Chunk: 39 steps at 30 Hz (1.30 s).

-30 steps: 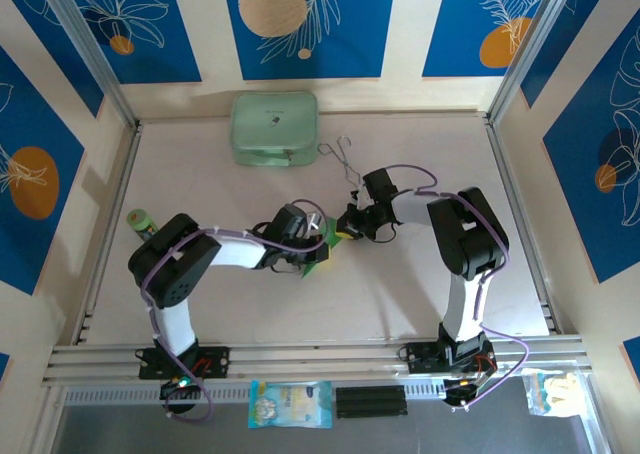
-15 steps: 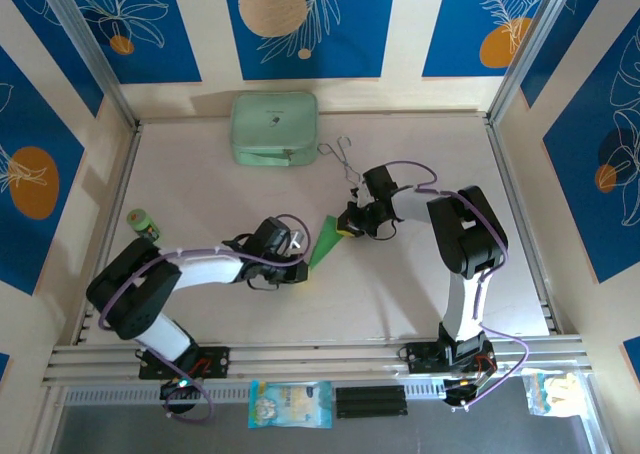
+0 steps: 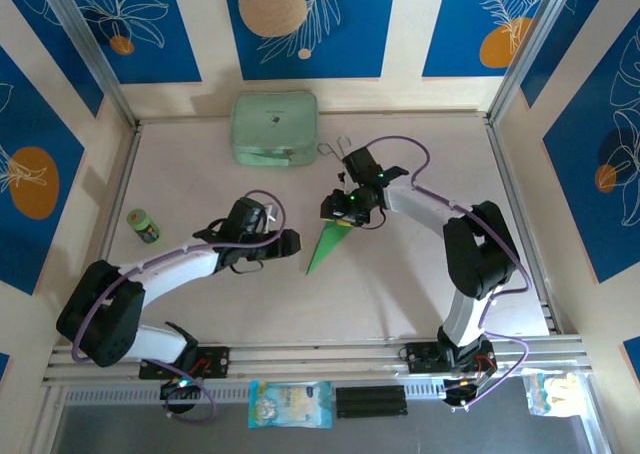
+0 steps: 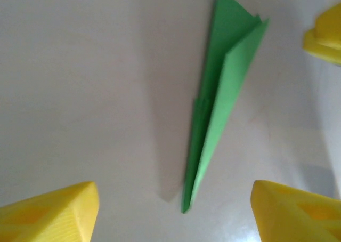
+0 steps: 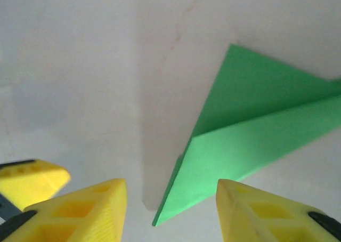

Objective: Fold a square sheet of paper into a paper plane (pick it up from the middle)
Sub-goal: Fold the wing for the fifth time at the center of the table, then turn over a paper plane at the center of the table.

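Top external view, paper plane (image 3: pixel 326 247) lying loose, between open left claw (image 3: pixel 292 241) and open right claw (image 3: pixel 338 210)

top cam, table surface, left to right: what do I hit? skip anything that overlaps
small green can → left gripper → paper plane

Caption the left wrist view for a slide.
Green paper plane lies on the table, framed by open yellow fingertips.
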Each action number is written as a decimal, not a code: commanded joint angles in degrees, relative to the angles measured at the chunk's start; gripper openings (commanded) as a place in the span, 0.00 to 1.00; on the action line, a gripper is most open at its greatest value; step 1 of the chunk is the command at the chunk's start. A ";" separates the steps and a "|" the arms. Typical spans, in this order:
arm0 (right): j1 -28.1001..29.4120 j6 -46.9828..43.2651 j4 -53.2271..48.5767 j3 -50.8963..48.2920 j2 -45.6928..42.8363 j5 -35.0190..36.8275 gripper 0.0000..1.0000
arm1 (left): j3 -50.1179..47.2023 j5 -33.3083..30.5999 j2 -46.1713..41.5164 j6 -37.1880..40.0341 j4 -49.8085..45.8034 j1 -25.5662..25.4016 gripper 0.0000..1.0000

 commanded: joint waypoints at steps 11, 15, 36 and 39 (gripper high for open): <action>10.90 22.38 -29.21 21.53 16.31 24.44 0.56 | -2.63 -8.48 -5.24 4.63 -3.07 10.63 0.99; 12.45 23.40 -32.12 26.51 20.68 26.13 0.56 | -3.98 -7.75 -6.21 5.50 -3.25 12.00 0.99; 13.67 26.02 -39.63 32.48 25.86 27.96 0.37 | -4.92 -5.63 -5.42 4.92 -1.34 12.98 0.99; 13.55 26.12 -39.41 32.13 25.59 27.68 0.27 | -4.87 -5.72 -5.59 4.79 -1.47 12.98 0.99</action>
